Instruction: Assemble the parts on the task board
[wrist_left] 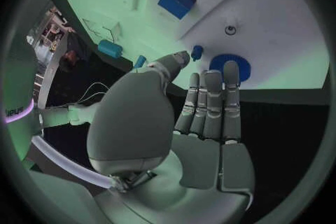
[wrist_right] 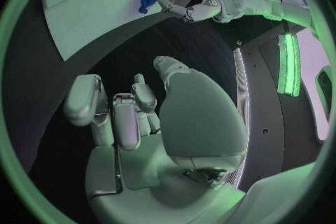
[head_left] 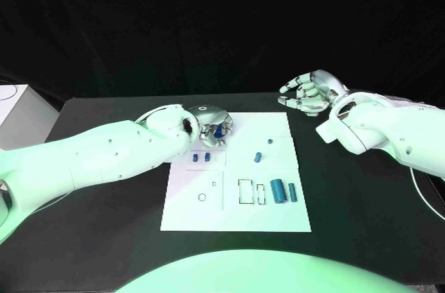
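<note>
- Left robot hand [head_left: 209,126] hovers over the far left corner of the task board [head_left: 278,217], fingers extended together above a round blue part [wrist_left: 229,66], holding nothing.
- More blue parts [head_left: 283,191] lie across the board, mid-tabletop [head_left: 371,229].
- Right robot hand [head_left: 310,92] hangs beyond the board's far right corner, fingers loosely curled apart, empty.

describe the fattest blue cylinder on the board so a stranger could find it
Start at the white board mid-table and go to its near right part. Two blue cylinders lie there side by side; it is the left one, thicker than the slim cylinder beside it.
</note>
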`<act>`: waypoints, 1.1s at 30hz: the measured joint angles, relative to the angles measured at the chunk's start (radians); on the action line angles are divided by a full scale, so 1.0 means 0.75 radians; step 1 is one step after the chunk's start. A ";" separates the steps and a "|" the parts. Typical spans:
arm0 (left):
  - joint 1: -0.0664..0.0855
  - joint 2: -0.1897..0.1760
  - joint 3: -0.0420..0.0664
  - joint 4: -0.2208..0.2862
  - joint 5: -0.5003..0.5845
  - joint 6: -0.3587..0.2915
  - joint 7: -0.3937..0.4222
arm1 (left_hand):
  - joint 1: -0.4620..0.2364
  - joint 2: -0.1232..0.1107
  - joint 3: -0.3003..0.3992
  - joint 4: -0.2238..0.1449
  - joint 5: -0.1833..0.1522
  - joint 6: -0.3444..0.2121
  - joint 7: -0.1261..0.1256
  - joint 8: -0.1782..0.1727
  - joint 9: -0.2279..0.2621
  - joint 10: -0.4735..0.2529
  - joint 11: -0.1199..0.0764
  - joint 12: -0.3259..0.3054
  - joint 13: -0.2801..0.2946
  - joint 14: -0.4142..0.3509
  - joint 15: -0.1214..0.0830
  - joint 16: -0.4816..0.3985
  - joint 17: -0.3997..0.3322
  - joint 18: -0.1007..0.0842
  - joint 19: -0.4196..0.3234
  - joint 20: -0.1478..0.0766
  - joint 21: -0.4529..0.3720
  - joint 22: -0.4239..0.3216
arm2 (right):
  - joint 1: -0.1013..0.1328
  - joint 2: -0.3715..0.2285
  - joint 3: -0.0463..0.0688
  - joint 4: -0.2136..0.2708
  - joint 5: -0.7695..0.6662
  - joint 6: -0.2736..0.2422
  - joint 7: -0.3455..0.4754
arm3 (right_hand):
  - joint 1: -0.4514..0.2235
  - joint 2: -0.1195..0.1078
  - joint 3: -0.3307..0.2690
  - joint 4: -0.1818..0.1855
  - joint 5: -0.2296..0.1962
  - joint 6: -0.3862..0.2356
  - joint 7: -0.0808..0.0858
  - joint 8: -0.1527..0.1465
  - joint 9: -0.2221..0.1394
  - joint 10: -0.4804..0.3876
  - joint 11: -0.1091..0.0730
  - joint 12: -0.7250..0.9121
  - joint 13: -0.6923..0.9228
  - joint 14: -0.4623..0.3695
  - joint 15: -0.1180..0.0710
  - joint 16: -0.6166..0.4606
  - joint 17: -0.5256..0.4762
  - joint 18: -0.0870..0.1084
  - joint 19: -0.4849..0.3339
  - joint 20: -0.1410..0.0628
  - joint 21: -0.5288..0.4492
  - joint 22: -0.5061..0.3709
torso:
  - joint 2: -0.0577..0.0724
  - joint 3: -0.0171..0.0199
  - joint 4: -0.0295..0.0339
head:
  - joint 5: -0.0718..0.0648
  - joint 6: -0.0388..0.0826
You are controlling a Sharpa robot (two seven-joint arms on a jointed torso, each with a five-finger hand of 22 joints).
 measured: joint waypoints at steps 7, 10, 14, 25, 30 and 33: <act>-0.001 0.013 -0.003 -0.020 -0.019 0.037 -0.012 | 0.000 0.000 0.011 0.000 0.000 0.016 -0.002 -0.007 -0.007 0.000 0.000 0.001 -0.007 0.006 -0.002 0.022 0.008 0.000 0.000 0.000 0.006 0.006 | 0.000 0.000 0.000 0.002 0.000 0.000 0.000 | 0.000 0.000 0.004 0.004 0.000 0.000 0.000 0.000 0.000 0.000 0.000 0.000 0.000 0.000 0.000 0.000 0.000 0.000 0.000 0.000 0.000 0.000 | 0.000 -0.0004 -0.0005 | -0.003 -0.002; -0.001 0.015 -0.003 -0.022 -0.023 0.047 -0.015 | 0.000 0.000 0.019 0.002 0.000 0.025 0.002 -0.015 -0.012 0.009 0.000 0.006 -0.012 0.017 -0.003 0.037 0.018 0.000 0.000 0.000 0.011 0.010 | 0.000 -0.001 0.000 0.002 0.000 0.000 0.000 | 0.000 0.000 0.004 0.004 0.000 0.000 0.000 0.000 0.000 0.000 0.000 0.000 0.000 0.000 0.000 0.000 0.000 0.000 0.000 0.000 0.000 0.000 | 0.000 -0.0001 -0.0005 | -0.004 -0.004; -0.001 0.019 -0.003 -0.024 -0.026 0.058 -0.016 | 0.000 0.000 0.036 0.004 0.000 0.041 0.001 -0.020 -0.018 0.025 -0.004 0.007 -0.022 0.020 -0.002 0.054 0.027 0.000 0.000 0.000 0.021 0.016 | 0.000 -0.001 0.000 0.003 0.000 0.000 0.000 | 0.000 0.000 0.004 0.004 0.000 0.000 0.000 0.000 0.000 0.000 0.000 0.000 0.000 0.000 0.000 0.000 0.000 0.000 0.000 0.000 0.000 0.000 | 0.000 0.0000 -0.0001 | -0.006 -0.005; -0.002 0.020 -0.005 -0.028 -0.028 0.087 -0.016 | 0.011 0.011 0.131 -0.013 0.000 0.147 -0.014 -0.054 -0.036 0.142 -0.037 -0.028 -0.092 0.085 -0.038 0.145 0.088 0.000 0.009 -0.020 0.073 0.058 | 0.000 0.000 0.000 0.004 0.000 0.000 0.000 | 0.000 0.000 0.004 0.004 0.000 0.000 0.000 0.000 0.000 0.000 0.000 0.000 0.002 0.000 0.000 0.000 0.000 0.000 0.000 0.000 0.000 0.000 | -0.001 0.0006 0.0008 | -0.008 -0.005; -0.002 0.020 -0.005 -0.026 -0.028 0.098 -0.014 | -0.002 0.023 0.157 -0.037 0.000 0.192 -0.012 -0.080 -0.036 0.228 -0.050 -0.086 -0.139 0.121 -0.044 0.191 0.125 0.000 0.002 -0.027 0.098 0.083 | 0.000 0.000 0.000 0.004 0.000 0.000 0.000 | 0.000 0.000 0.004 0.004 0.000 0.000 0.000 0.000 0.000 0.000 0.000 0.000 0.004 0.000 0.000 0.000 0.000 0.000 0.000 0.000 0.000 0.002 | -0.001 0.0008 0.0015 | -0.009 -0.005; -0.002 0.019 -0.005 -0.026 -0.027 0.104 -0.013 | -0.003 0.024 0.161 -0.040 0.000 0.200 -0.011 -0.086 -0.036 0.249 -0.051 -0.108 -0.152 0.121 -0.044 0.197 0.125 0.000 0.002 -0.026 0.104 0.089 | 0.000 0.001 0.000 0.004 0.000 0.000 0.000 | 0.000 0.000 0.004 0.004 0.000 0.000 0.000 0.000 0.000 0.000 0.000 0.000 0.004 0.000 0.000 0.000 0.000 0.000 0.000 0.000 0.000 0.002 | -0.001 0.0008 0.0017 | -0.009 -0.005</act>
